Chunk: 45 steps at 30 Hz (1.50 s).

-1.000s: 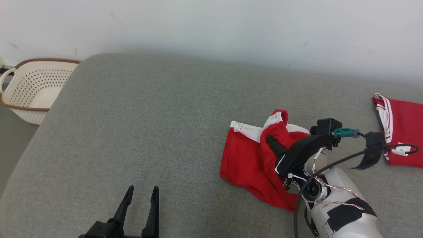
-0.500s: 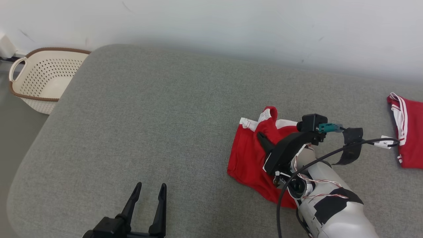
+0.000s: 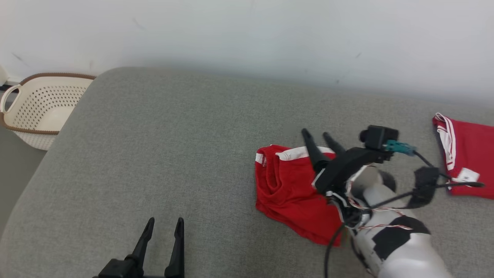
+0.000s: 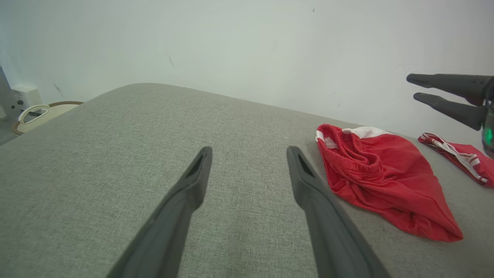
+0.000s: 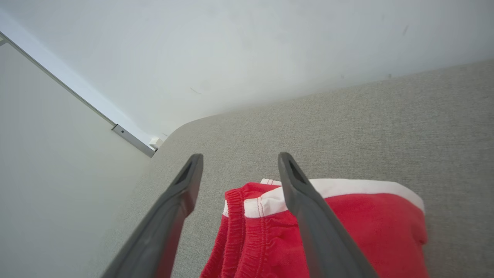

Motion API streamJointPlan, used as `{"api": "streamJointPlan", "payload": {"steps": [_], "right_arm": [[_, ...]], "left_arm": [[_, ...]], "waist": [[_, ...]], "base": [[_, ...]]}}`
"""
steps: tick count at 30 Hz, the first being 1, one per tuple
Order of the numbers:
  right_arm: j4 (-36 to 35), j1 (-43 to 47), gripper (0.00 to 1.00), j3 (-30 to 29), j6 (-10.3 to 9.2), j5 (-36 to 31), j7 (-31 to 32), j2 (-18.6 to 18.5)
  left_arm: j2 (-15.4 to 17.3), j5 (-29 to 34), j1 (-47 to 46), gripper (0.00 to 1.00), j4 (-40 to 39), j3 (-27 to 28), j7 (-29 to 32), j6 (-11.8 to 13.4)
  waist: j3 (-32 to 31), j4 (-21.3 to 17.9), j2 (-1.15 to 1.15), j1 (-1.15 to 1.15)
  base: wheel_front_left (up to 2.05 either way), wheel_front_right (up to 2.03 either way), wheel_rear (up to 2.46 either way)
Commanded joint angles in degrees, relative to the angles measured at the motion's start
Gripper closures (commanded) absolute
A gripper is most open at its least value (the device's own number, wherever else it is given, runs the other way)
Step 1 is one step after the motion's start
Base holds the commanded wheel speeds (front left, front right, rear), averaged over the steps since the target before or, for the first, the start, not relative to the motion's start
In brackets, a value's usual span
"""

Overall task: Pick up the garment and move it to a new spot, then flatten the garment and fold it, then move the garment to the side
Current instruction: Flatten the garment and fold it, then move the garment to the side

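Jaws wide and empty on left gripper (image 3: pixel 165 221) and right gripper (image 3: pixel 316 133); risk of snagging waistband (image 5: pixel 251 235) of shorts (image 3: pixel 287 189) on descent.

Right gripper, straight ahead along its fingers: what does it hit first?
Likely the grey cushion beyond the red garment, or the white wall behind it; the right gripper points over the garment, depth unclear.
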Motion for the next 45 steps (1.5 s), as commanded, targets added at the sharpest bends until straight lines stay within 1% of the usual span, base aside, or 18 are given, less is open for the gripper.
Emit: {"api": "streamJointPlan", "payload": {"steps": [1,7,12,19,23,28,32,38,39,40,41,42,43,45], "right_arm": [[-1.0,1.2,0.00,-0.2,0.03,-1.2,-1.2,-1.8],[-3.6,3.9,0.00,-2.7,0.03,-4.7,-3.2,-6.1],[-4.3,6.3,0.00,-5.8,0.03,-6.9,-2.5,-7.6],[-3.3,9.5,0.00,-8.3,0.03,-9.6,-0.6,-5.5],[-1.6,10.8,0.00,-9.1,0.03,-10.4,0.3,-3.9],[1.7,10.7,0.00,-9.9,0.03,-11.3,1.1,-2.8],[4.6,10.1,0.00,-9.9,0.03,-11.7,1.4,-2.0],[6.7,9.7,0.00,-8.9,0.03,-10.8,1.8,-1.0],[7.0,9.7,0.13,-8.6,0.03,-10.7,2.0,-0.8],[7.5,9.8,0.42,-8.3,0.03,-10.5,2.2,-0.7],[7.9,9.7,0.64,-8.0,0.03,-10.2,2.6,-0.5],[8.1,9.5,0.93,-7.7,0.03,-10.0,2.7,-0.4],[8.4,9.4,1.00,-7.5,0.03,-9.8,2.8,-0.3],[8.9,9.0,1.00,-7.0,0.03,-9.3,2.9,-0.2]], "left_arm": [[0.0,0.6,1.2,0.00,-0.4,0.3,-0.2,0.1],[0.2,1.4,2.4,0.00,-1.5,2.0,-0.2,0.2],[0.3,1.4,3.0,0.00,-2.1,3.3,-0.2,0.1],[0.2,1.9,2.8,0.00,-2.4,3.7,-0.2,-0.3],[0.2,2.2,2.4,0.00,-2.4,3.7,-0.2,-0.5],[0.1,2.4,1.9,0.00,-2.2,3.5,-0.2,-0.7],[0.1,2.3,1.7,0.00,-1.9,3.5,-0.2,-0.7],[0.1,2.3,1.7,0.00,-1.8,3.5,-0.2,-0.7],[0.1,2.3,1.7,0.00,-1.8,3.5,-0.2,-0.7],[0.1,2.3,1.8,0.00,-1.8,3.5,-0.2,-0.7],[0.1,2.3,1.8,0.00,-1.7,3.5,-0.2,-0.7],[0.0,2.3,1.9,0.00,-1.7,3.6,-0.2,-0.6],[0.0,2.3,1.9,0.00,-1.6,3.6,-0.2,-0.6],[0.0,2.2,2.0,0.00,-1.5,3.5,-0.2,-0.6]], "waist": [[-0.4,-0.6,0.00,0.00],[-0.7,-1.8,0.00,0.00],[-0.6,-2.5,0.00,0.00],[-0.1,-2.3,0.00,0.00],[0.2,-1.8,0.00,0.00],[0.8,-1.0,0.00,0.00],[1.1,-0.4,0.00,0.00],[1.2,-0.1,0.00,0.00],[1.2,-0.1,0.00,0.00],[1.1,-0.1,0.00,0.00],[1.1,-0.1,0.00,0.00],[1.1,-0.1,0.00,0.00],[1.1,-0.2,0.00,0.00],[1.0,-0.3,0.00,0.00]], "base": [[0.00,0.00,0.00],[0.00,0.00,0.00],[0.00,0.00,0.00],[0.00,0.00,0.00],[0.00,0.00,0.00],[0.00,0.00,0.00],[0.00,0.00,0.00],[0.00,0.00,0.00],[0.00,0.00,0.00],[0.00,0.00,0.00],[0.00,0.00,0.00],[0.00,0.00,0.00],[0.00,0.00,0.00],[0.00,0.00,0.00]]}}
